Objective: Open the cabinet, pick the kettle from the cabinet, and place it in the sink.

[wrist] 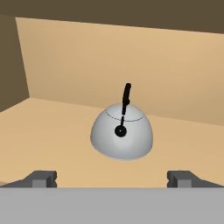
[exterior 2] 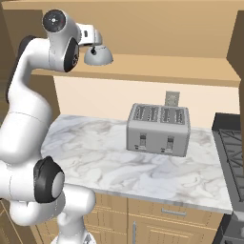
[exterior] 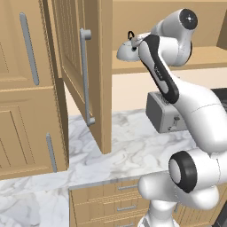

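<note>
Gripper: the gripper (wrist: 112,177) is sitting nearest the hand camera, its jaws standing wide apart and grasping nothing, and it is pointing at the kettle from just in front.
Kettle position: the kettle (wrist: 122,136) is standing upright on the floor of the cabinet (exterior: 204,57), between the two fingertips (wrist: 41,177) in line of sight but not touching them.
Kettle handling: it is looking like rigid, smooth metal, so its rounded dome is likely to be slippery under flat pads; it is probably light if empty, though the pictures are not showing whether it is.
Where to hold: the black handle (wrist: 126,97) rising from the top is offering the surest grasp; the dome's widest part is the fallback.
Cabinet contents: the door (exterior: 80,66) is standing open, and the kettle is the one thing seen inside.
Counter: the toaster (exterior 2: 158,129) is resting below on the marble counter (exterior 2: 95,157).
Sink: it is lying outside these views.
</note>
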{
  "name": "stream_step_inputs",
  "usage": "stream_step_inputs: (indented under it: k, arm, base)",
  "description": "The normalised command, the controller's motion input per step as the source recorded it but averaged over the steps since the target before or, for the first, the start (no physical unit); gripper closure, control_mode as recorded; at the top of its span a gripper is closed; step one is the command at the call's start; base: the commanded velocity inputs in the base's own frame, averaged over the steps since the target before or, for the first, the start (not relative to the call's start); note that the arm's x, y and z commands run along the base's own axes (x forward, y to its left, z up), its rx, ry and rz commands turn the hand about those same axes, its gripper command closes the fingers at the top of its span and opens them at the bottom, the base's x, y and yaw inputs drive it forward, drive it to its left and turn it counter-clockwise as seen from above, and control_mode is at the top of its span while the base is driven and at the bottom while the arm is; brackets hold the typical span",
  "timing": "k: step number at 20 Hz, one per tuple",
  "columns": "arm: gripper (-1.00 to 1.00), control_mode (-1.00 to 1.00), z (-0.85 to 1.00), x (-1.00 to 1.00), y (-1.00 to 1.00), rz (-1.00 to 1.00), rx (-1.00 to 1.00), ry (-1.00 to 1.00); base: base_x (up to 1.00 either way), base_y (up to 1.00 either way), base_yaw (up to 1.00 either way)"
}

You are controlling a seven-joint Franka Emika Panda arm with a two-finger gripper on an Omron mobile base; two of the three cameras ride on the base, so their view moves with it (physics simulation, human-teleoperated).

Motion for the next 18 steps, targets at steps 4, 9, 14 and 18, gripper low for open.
stream_step_inputs:
  k: [4,9,14,18]
  arm:
    - [-1.0,-1.0,0.0,0.26,0.06,0.0,0.01,0.0]
    - [-1.0,-1.0,0.0,0.28,0.03,0.0,0.01,0.0]
    - [-1.0,-1.0,0.0,0.28,0.0,0.0,0.0,0.0]
    - [-1.0,-1.0,0.0,0.27,0.0,0.0,0.0,0.0]
  base:
    - [0.0,0.0,0.0]
    - [0.0,0.0,0.0]
    - [0.0,0.0,0.0]
    - [0.0,0.0,0.0]
